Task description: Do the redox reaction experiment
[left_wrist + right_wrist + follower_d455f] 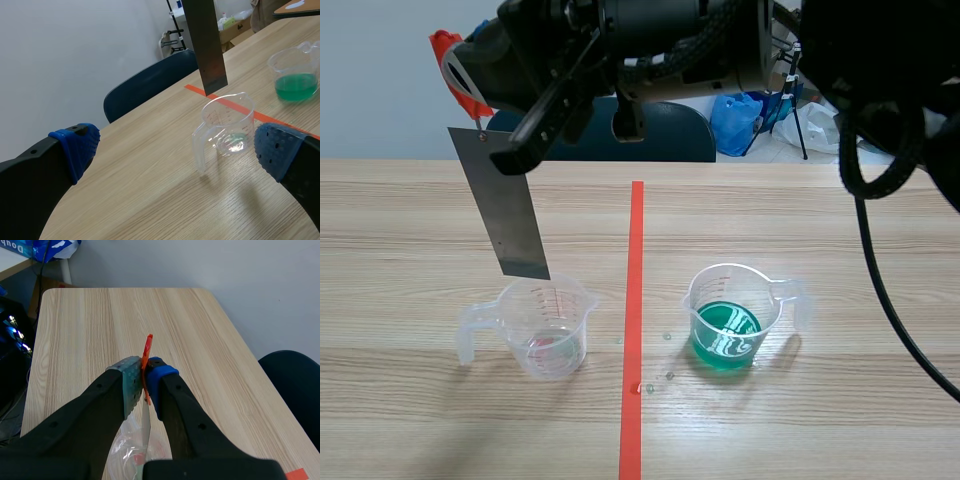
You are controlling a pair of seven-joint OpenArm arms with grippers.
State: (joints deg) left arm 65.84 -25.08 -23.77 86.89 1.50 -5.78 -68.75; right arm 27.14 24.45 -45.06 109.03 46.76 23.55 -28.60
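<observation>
1. Reaching in across the scene's top, the right gripper (520, 150) is clamped on the orange-red piece that the metal strip (507, 215) hangs from. In its own wrist view the strip shows only edge-on below the pads.
2. The orange-red piece (450, 62) at the strip's top is plain to see.
3. The strip hangs with its long axis nearly upright, slightly tilted. Its lower end points down just above the clear cup (548, 328).
4. The left gripper (177, 147) is spread wide and holds nothing; the clear cup stands ahead of it.
5. The green-liquid cup (730, 318) stands on the other side of the tape line (633, 300).
</observation>
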